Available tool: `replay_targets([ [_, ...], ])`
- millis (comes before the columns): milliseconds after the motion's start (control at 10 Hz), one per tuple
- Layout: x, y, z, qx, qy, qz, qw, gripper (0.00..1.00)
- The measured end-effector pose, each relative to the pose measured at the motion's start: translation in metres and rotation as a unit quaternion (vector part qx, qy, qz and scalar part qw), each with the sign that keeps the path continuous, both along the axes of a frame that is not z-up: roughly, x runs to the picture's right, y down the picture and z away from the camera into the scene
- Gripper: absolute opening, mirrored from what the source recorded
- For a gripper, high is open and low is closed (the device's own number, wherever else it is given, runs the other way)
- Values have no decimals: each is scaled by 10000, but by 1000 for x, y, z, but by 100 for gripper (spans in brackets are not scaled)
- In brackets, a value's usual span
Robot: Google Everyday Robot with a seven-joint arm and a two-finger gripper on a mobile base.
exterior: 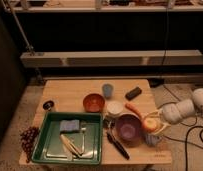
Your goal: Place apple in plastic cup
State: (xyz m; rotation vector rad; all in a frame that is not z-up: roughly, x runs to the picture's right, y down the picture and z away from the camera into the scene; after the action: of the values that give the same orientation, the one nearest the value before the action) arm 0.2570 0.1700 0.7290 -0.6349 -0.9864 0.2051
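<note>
Camera view: the white arm comes in from the right. I've got the gripper at the front-right of the wooden table, jaws shut beside the small round yellow-orange apple, just right of the purple bowl. The small light-blue plastic cup stands upright at the back, well apart, past the long orange carrot and white round cup. My read: gripping from the side would leave the apple's underside free to drop into the cup. I can't identify the pale bluish thing just in front of the apple.
</note>
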Motion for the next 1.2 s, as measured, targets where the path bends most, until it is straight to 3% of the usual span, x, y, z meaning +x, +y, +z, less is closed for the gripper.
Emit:
replay_targets([
  [500, -2, -3, 1, 13, -6, 25, 10000, 0],
  [700, 0, -3, 1, 39, 111, 129, 9998, 0],
  [900, 3, -7, 5, 299, 436, 642, 9965, 0],
  [1000, 1, -16, 11, 478, 586, 986, 9922, 0],
  [1200, -6, -38, 23, 596, 611, 1279, 9881, 0],
])
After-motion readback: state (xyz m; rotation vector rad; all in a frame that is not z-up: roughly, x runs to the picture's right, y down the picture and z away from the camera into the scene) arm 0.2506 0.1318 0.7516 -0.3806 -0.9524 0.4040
